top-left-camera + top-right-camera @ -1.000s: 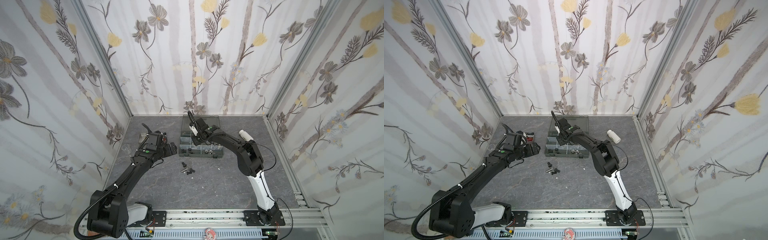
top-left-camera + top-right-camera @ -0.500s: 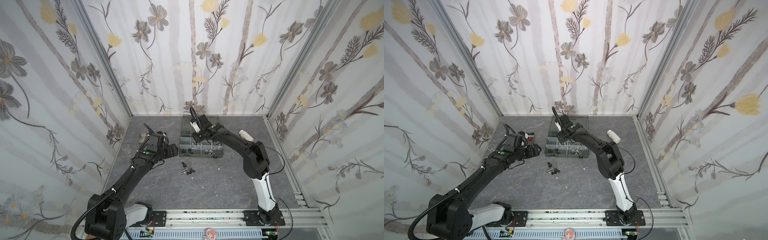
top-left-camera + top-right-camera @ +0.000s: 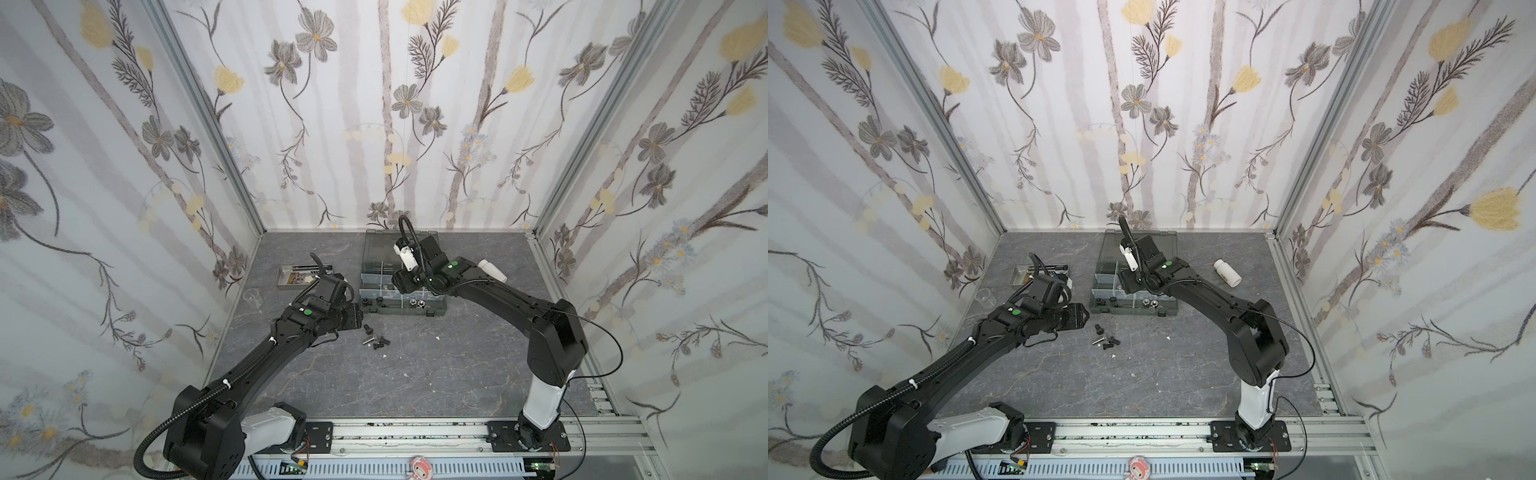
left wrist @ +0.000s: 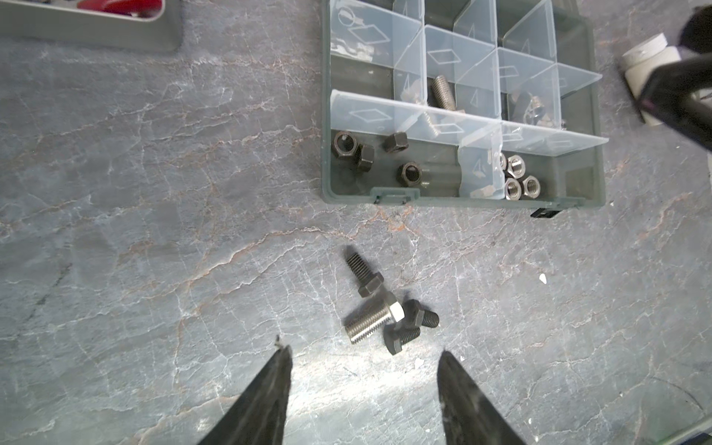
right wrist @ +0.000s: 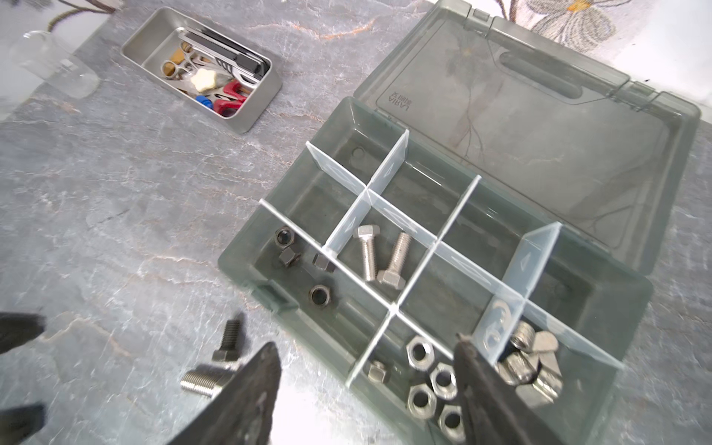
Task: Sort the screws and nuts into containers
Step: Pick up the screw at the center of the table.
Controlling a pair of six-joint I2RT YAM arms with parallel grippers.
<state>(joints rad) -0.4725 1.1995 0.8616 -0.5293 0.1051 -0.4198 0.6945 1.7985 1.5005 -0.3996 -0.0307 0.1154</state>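
Loose screws (image 4: 389, 312): four on the table (image 4: 154, 231) in front of the box, close together, some touching.
Black screws (image 4: 364, 275): three of the four.
Silver screw (image 4: 371, 321): one of the four, lying between the black ones.
Organizer box (image 5: 246, 246): one, its lid (image 5: 539, 115) open and lying back; four compartments hold parts.
Black nuts (image 5: 319, 296): four, in a front compartment.
Silver hex nuts (image 5: 420, 352): four counted surely, in the next front compartment; a fifth small piece beside them I cannot name.
Boxed silver screws (image 5: 366, 250): two, side by side, behind the black nuts.
Wing nuts (image 5: 543, 342): a small heap in a compartment behind the silver hex nuts; the number I cannot tell.
Left gripper (image 4: 364, 350): jaws apart, nothing between them, just beside the loose screws.
Right gripper (image 5: 366, 343): jaws apart, holding nothing, over the front edge of the box.
Others: one steel tray (image 5: 246, 119), one white bottle (image 3: 1227, 273), one clear cup (image 3: 984, 296).
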